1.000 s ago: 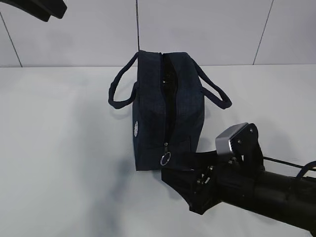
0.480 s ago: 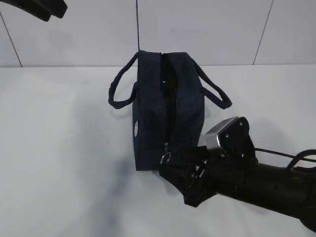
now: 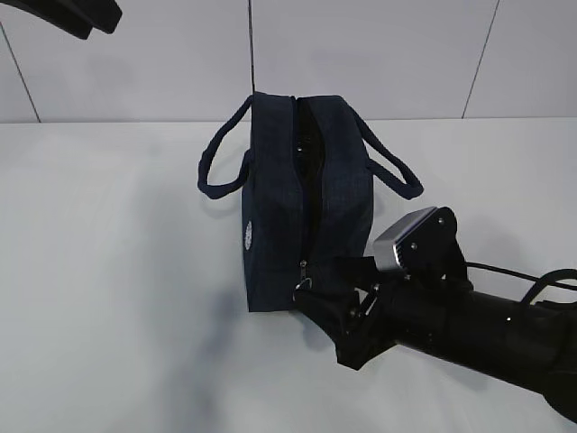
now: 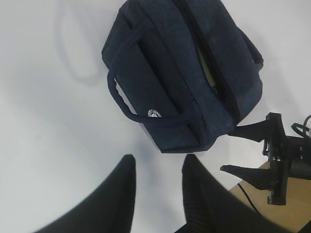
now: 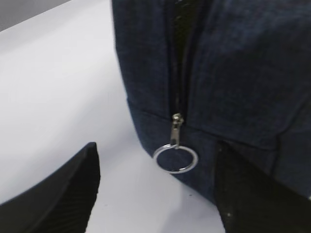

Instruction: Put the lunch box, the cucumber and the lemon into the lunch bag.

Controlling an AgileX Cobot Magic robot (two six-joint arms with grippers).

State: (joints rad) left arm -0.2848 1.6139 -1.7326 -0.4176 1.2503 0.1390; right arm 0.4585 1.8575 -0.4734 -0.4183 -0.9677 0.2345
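Note:
The dark navy lunch bag (image 3: pixel 270 207) stands in the middle of the white table, its top zipper partly undone. A pale green sliver (image 4: pixel 206 68) shows inside the opening, likely the lunch box lid. The cucumber and the lemon are out of view. The silver ring pull (image 5: pixel 175 158) hangs at the bag's near end. My right gripper (image 5: pixel 155 160) is open at that end, its fingers on either side of the ring (image 3: pixel 302 289) without touching it. My left gripper (image 4: pixel 159 162) hovers high above the table beside the bag (image 4: pixel 170 73), open and empty.
Two padded loop handles (image 3: pixel 216 167) stick out to the bag's left and right. The left arm (image 3: pixel 63 13) shows only at the top left corner. The table's edge and brown floor (image 4: pixel 252 194) lie just behind the right gripper (image 4: pixel 228 149).
The right gripper has moved forward and left to the bag's near end, bringing its open fingers up around the ring pull. Bag and left arm have not moved.

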